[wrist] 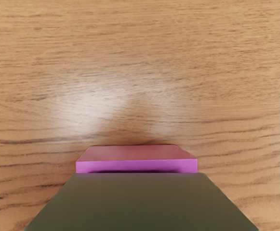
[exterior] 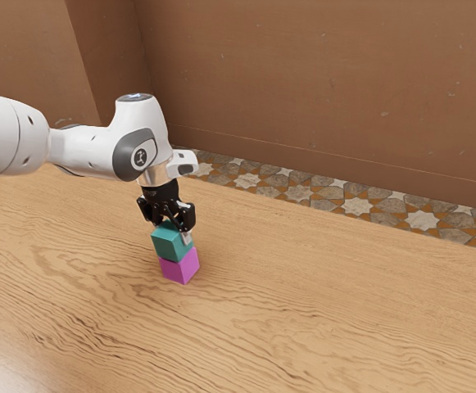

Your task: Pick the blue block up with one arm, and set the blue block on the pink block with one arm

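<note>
The blue block (exterior: 170,244), teal in colour, sits on top of the pink block (exterior: 180,266) on the wooden table, turned slightly against it. My gripper (exterior: 172,229) comes straight down from above and is shut on the blue block's upper part, one finger on each side. In the wrist view the blue block (wrist: 142,202) is a large dark shape just under my hand. Beyond it a strip of the pink block (wrist: 136,160) shows.
The wooden table (exterior: 319,311) stretches wide toward the exterior view's right and front. A brown wall and a patterned tile floor (exterior: 344,201) lie behind the table's far edge.
</note>
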{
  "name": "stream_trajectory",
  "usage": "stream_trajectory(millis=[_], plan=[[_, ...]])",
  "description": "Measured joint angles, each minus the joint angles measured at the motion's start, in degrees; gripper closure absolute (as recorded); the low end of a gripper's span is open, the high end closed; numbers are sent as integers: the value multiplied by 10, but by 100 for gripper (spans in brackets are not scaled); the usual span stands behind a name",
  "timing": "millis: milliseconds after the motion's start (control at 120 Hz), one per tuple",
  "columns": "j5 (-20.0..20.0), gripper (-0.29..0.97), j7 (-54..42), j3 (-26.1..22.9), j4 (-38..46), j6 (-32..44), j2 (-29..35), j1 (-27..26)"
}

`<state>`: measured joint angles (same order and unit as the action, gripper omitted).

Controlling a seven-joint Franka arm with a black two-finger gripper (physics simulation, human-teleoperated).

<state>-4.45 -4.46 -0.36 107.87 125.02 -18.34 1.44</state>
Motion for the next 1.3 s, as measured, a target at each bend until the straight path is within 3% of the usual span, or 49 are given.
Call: stream_trajectory(millis=[450,683,933,1117,1300], plan=[[0,33,7,0,-1,0,-1,0],[-5,12,5,0,-1,7,-4,0],[-6,4,3,0,-1,10,-2,0],[-6,2,0,-1,-37,-25,96,0],[-1,1,-2,1,-47,-85,137,1]])
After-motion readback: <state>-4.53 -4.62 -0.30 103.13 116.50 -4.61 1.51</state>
